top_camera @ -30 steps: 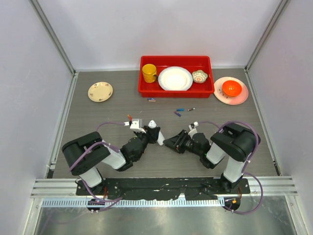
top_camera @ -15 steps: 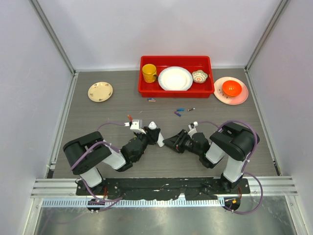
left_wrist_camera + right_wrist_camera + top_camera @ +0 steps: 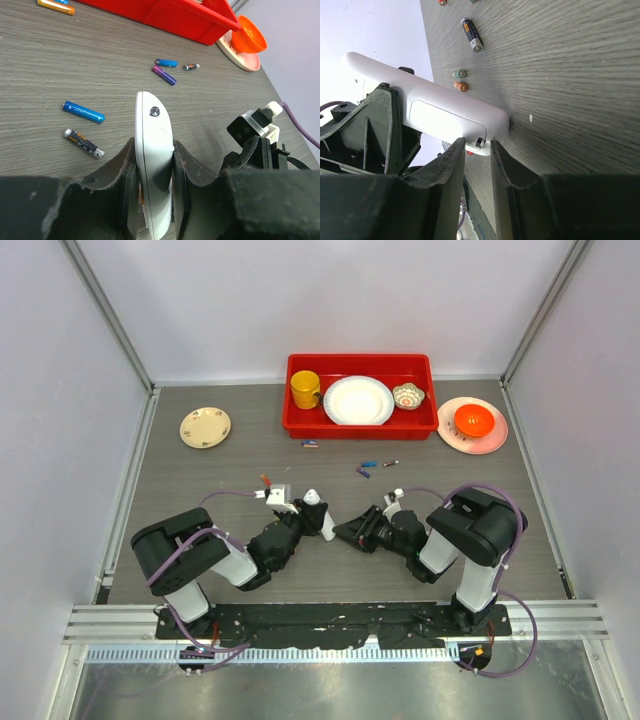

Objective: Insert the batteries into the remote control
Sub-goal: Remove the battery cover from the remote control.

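- Two grippers meet at one remote point(image 3: 151, 117): the left gripper point(image 3: 155, 149) clamps it edge-on between its pads, with one end sticking out past the fingertips.
- At the right gripper point(image 3: 477, 146) the jaws stand at a narrow gap, tips against the remote's end beside a small catch point(image 3: 480, 141). Whether they pinch that catch I cannot tell.
- The step in hand, as I judge it, is getting the back cover point(image 3: 442, 117) off. It looks seated, and no cell is loaded.
- To do it well, keep the left grip firm so the remote cannot twist. Set the right tips on the catch only and push along the remote's length rather than prying.
- Loose batteries point(image 3: 83, 112) lie on the tabletop point(image 3: 40, 60) just beyond the left gripper and to its left, with more further out ahead.
- Only the right wrist view shows the cover and catch.
- The left wrist view gives just the remote's thin edge, but it shows how the batteries are spread and what colours they are.
- From the top view, both arms are nose to nose, with detail too small to read.
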Controlling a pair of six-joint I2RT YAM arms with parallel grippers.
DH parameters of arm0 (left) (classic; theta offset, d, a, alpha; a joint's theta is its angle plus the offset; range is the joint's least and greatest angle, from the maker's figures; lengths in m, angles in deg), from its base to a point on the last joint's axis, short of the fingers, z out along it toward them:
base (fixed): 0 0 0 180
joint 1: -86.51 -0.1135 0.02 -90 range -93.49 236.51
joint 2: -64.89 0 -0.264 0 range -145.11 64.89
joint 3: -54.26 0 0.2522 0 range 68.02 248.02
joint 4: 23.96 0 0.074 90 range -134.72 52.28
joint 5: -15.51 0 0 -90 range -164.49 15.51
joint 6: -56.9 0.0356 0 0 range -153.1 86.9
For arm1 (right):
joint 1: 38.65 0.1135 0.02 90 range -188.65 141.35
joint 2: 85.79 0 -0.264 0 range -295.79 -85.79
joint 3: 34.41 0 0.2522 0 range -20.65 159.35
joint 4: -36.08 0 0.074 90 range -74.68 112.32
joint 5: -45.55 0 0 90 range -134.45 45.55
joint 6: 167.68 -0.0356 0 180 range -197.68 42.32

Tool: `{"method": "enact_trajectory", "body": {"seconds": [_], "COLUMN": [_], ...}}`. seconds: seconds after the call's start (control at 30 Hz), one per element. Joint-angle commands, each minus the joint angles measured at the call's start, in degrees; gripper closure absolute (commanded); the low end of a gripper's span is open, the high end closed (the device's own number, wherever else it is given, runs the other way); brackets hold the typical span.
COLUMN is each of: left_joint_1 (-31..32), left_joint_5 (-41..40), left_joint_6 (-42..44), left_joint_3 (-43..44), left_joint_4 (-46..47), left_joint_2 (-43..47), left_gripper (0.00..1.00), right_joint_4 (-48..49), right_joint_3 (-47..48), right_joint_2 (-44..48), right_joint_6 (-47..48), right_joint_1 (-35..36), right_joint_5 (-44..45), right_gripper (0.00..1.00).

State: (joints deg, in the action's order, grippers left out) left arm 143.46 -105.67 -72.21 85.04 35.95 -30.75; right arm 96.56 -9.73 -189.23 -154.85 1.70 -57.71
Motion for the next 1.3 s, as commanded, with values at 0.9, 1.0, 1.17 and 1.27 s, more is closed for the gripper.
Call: {"method": "enact_trajectory", "body": {"seconds": [0.9,1.0,1.17,1.27], "left_joint_1": [1.6,1.6,1.6,1.6], "left_joint_5": [1.6,1.2,0.1,-0.2], "left_joint_6": [-0.7,-0.4,0.8,1.1], "left_joint_3": [0.9,0.7,-0.1,-0.3], "left_joint_4": [15.0,15.0,15.0,15.0], "left_joint_2": [-1.0,-1.0,-0.9,-0.6], "left_gripper": [1.0,1.0,1.0,1.0], "right_joint_4": [16.8,16.7,16.2,15.8], "right_joint_3": [2.8,2.6,1.8,1.5], "right_joint_2": [-1.1,-0.5,1.2,1.9], "right_joint_6": [-0.9,-0.8,-0.6,-0.3], "right_joint_1": [-0.2,-0.2,-0.2,-0.3], "right_joint_5": [-0.9,-0.9,-0.8,-0.7], "right_gripper": [0.81,0.82,0.84,0.85]}}
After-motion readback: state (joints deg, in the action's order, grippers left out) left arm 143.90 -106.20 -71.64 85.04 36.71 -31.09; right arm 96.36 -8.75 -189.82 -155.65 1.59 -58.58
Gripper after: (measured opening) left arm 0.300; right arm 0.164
